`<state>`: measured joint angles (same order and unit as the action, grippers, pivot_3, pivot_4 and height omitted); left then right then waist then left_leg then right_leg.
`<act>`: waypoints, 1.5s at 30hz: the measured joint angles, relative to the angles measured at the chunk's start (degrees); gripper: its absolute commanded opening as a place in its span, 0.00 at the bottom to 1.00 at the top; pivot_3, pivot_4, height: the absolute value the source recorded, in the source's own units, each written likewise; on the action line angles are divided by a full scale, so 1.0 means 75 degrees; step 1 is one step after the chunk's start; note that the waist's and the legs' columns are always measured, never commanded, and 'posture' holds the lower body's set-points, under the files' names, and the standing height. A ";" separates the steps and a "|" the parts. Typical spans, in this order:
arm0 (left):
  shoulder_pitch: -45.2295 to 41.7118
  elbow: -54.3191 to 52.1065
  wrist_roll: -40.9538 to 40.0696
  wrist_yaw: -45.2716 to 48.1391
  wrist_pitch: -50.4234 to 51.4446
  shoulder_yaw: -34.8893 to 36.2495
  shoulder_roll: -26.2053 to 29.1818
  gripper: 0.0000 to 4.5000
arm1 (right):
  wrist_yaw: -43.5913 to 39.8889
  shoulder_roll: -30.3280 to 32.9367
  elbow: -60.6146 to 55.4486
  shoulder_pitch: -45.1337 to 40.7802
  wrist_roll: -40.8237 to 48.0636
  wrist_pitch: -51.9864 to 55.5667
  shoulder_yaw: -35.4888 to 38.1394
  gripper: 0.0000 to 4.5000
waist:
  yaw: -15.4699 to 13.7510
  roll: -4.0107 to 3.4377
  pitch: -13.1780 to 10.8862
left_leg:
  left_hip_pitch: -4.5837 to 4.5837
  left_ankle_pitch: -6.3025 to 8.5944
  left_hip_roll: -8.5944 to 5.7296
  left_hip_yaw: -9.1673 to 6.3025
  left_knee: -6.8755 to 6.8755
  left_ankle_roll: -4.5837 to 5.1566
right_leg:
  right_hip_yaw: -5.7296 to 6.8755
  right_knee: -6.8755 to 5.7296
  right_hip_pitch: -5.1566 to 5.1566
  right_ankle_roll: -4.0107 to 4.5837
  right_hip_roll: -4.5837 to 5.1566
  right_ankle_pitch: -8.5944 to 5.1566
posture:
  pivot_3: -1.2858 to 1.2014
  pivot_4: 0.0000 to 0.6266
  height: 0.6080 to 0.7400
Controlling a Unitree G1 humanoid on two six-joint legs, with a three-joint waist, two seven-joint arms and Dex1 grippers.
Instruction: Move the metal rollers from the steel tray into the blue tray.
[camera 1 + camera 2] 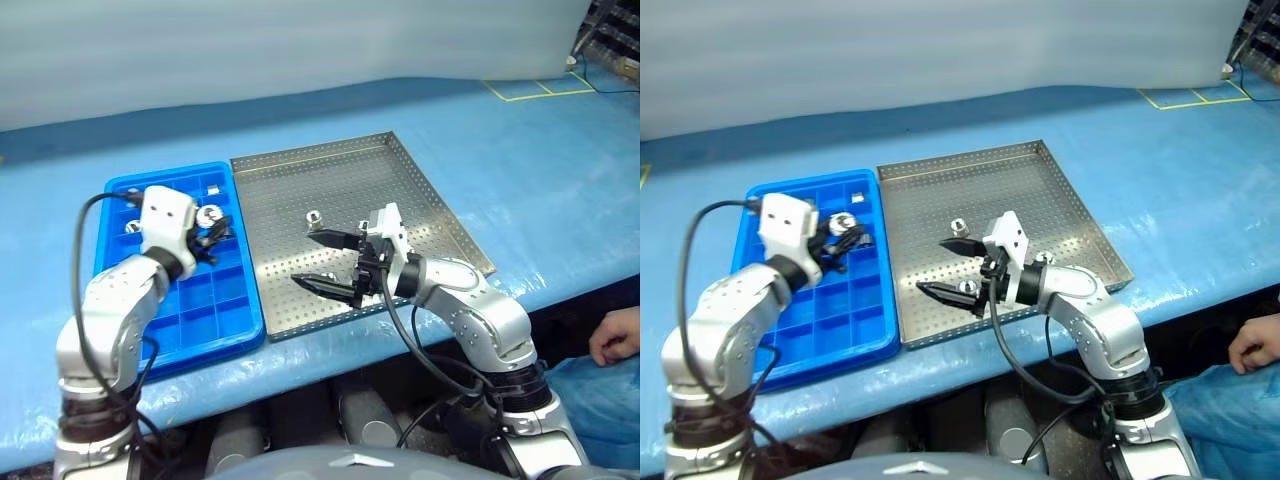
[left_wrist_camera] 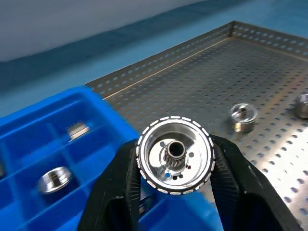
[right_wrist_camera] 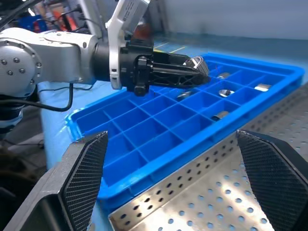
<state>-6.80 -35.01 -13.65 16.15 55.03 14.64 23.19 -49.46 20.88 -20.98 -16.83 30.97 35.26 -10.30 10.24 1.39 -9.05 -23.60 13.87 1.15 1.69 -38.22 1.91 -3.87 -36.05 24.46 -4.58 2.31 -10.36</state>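
Observation:
My left gripper is shut on a metal roller, a shiny ring with a toothed hub, held above the blue tray near its right side. A few rollers lie in that tray's far compartments. The steel tray lies right of the blue tray, edge to edge. A roller rests near its middle and two more near its front. My right gripper hangs open over the steel tray's front part, pointing towards the blue tray, with nothing between its fingers.
Both trays sit on a blue-covered table whose front edge runs just below them. A person's hand shows past that edge at the right. Yellow tape lines mark the table's far right.

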 measured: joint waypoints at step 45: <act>-0.1632 0.1593 -0.0354 0.1742 -0.0994 -0.3773 -0.0003 0.97 | 0.1297 0.1973 -0.0882 0.0830 -0.1663 0.0482 0.0029 1.00 | -0.0643 0.0031 0.0016 | -0.0004 -0.0002 -0.0046 0.0026 0.0003 -0.0002 | 0.0008 0.0008 0.0009 0.0068 0.0009 -0.0028 | 0.43 0.24 1.00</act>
<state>-19.04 -23.06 -16.30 29.21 47.57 -13.65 23.16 -39.73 35.68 -27.60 -10.60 18.49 38.87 -10.08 5.42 1.62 -8.93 -23.62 13.86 0.80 1.88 -38.20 1.89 -3.82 -35.99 24.52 -4.07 2.38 -10.57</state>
